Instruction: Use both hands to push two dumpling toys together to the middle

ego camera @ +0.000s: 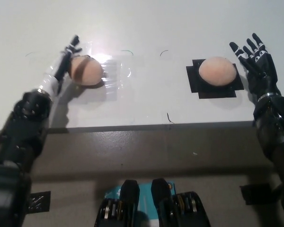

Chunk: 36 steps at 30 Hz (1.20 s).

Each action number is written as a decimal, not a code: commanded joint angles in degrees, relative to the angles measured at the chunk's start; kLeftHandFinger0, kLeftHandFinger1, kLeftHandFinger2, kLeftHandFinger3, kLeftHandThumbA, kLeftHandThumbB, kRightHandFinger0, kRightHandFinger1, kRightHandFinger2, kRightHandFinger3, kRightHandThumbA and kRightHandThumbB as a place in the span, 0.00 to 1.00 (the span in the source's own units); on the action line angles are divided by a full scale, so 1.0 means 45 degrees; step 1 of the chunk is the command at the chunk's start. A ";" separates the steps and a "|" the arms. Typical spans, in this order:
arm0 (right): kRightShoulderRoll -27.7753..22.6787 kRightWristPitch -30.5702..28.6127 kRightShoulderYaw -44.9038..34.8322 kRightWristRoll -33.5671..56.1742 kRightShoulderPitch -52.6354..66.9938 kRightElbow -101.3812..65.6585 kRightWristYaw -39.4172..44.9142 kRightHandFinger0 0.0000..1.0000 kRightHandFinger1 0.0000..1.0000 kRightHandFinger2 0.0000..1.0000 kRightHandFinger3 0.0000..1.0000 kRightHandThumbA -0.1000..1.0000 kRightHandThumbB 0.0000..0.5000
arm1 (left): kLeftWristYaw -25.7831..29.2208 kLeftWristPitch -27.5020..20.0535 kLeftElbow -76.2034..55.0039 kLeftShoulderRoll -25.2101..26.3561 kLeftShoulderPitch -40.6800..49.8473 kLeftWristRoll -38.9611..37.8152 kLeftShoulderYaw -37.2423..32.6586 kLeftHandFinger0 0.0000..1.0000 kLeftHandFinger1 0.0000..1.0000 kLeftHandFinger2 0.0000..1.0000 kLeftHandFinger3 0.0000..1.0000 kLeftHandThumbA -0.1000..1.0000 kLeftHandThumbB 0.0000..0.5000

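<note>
Two pale pink dumpling toys lie on the white table (146, 19). The left dumpling (87, 70) rests on a clear shiny patch, and my left hand (66, 59) is open and flat, edge-on against the dumpling's left side. The right dumpling (217, 71) sits on a black square mat (195, 85). My black right hand (254, 60) is open with fingers spread, just right of that dumpling, a small gap between them.
The table's front edge (132, 127) runs across the middle of the picture, with grey floor below. Small pen marks (164, 52) lie on the table between the two dumplings.
</note>
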 commanded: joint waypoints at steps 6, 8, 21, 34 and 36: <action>0.0205 -0.0762 0.0037 0.0103 -0.0297 -0.0159 0.0349 1.00 1.00 1.00 1.00 1.00 0.30 | 0.0340 -0.0502 -0.0212 -0.0397 -0.0002 0.0035 0.0023 1.00 1.00 1.00 1.00 1.00 0.80; 0.0220 -0.0579 -0.0092 0.0288 -0.0405 -0.0115 0.0606 1.00 1.00 1.00 1.00 1.00 0.29 | 0.0067 -0.0365 -0.0070 -0.0458 -0.0047 -0.0254 0.0271 1.00 1.00 1.00 1.00 1.00 0.82; 0.1683 -0.0635 0.0073 0.0134 -0.0685 -0.0215 0.0064 1.00 1.00 1.00 1.00 1.00 0.33 | -0.0234 -0.0578 0.0071 -0.0836 -0.0027 -0.0601 0.0801 1.00 1.00 1.00 1.00 1.00 0.85; 0.2719 -0.0834 0.0339 -0.0057 -0.0876 -0.0388 -0.0108 1.00 1.00 1.00 1.00 1.00 0.24 | 0.0710 -0.0372 -0.0221 -0.1448 -0.0517 0.0057 0.0012 1.00 1.00 1.00 1.00 1.00 0.89; 0.2745 -0.0804 0.0365 -0.0058 -0.0889 -0.0379 -0.0138 1.00 1.00 1.00 1.00 1.00 0.24 | 0.0947 -0.0361 -0.0219 -0.1589 -0.0631 0.0152 -0.0105 1.00 1.00 1.00 1.00 1.00 0.87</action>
